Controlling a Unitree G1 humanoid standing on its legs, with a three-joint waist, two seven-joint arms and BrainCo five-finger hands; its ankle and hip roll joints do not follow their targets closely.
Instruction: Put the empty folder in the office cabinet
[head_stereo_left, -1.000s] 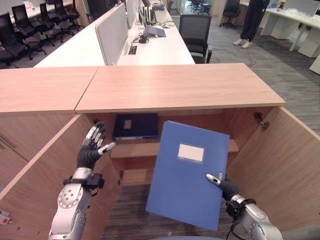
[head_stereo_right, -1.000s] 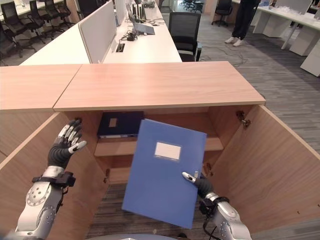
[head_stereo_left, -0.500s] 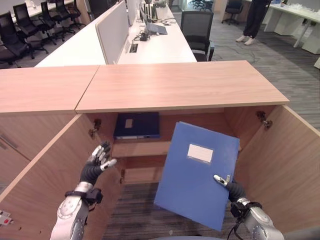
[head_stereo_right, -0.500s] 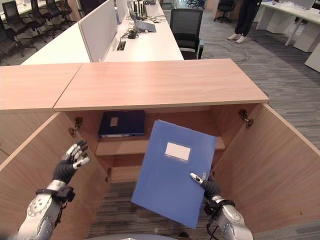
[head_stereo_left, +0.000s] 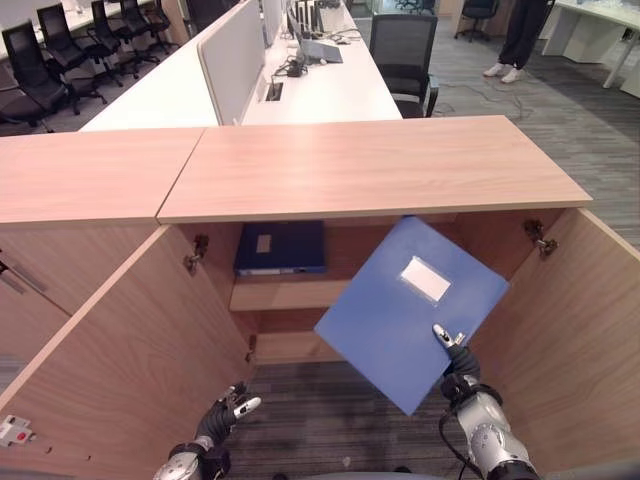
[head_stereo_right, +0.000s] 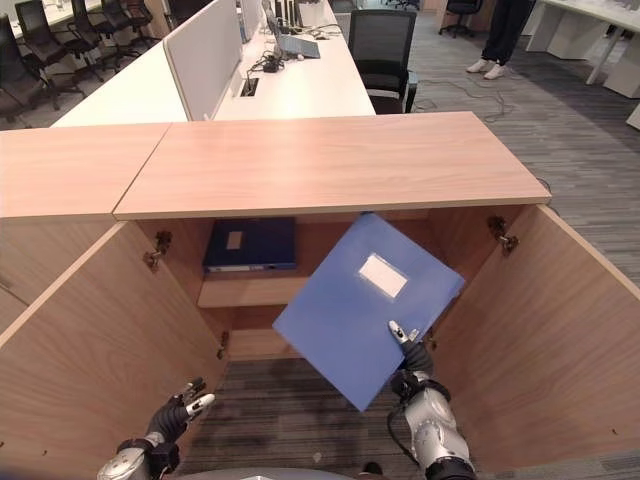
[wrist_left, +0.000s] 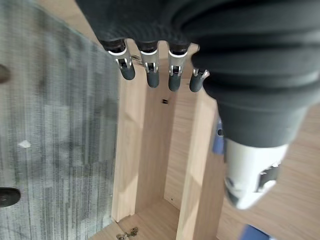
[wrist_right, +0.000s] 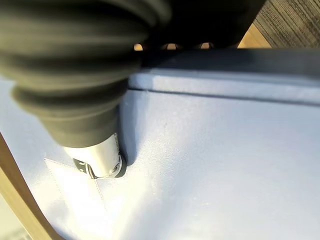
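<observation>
The right hand (head_stereo_left: 459, 358) pinched the lower right edge of the blue folder (head_stereo_left: 405, 318), its thumb (wrist_right: 102, 160) pressed on the folder's front face and its fingers hidden behind the cover. The folder was held clear of any surface, tilted with one corner up just under the cabinet's top panel (head_stereo_left: 380, 165) and the opposite corner pointing down toward the floor. A white label (head_stereo_left: 425, 278) sat on its front, toward the upper part. It hung in front of the right half of the open office cabinet (head_stereo_right: 245, 340), partly covering the shelf (head_stereo_left: 285, 294) and the inner right wall.

The left hand (head_stereo_left: 228, 413) was low, near the lower edge of the head views, in front of the open left cabinet door (head_stereo_left: 120, 350). Its fingers (wrist_left: 150, 75) were straight and loosely spread, holding nothing, and pointed toward the cabinet's lower interior.

On the left part of the shelf lay a dark blue binder (head_stereo_left: 280, 247), flat, with a small pale label on its cover. The right cabinet door (head_stereo_left: 580, 340) stood open as well, with a metal hinge (head_stereo_left: 537, 238) near its upper corner. Beyond the cabinet ran a long white desk (head_stereo_left: 300, 90) with a grey divider screen (head_stereo_left: 235, 55), black office chairs (head_stereo_left: 405, 45) beside it, and a person's legs (head_stereo_left: 515, 40) stood on the grey carpet (head_stereo_left: 520, 110) at the far right.
</observation>
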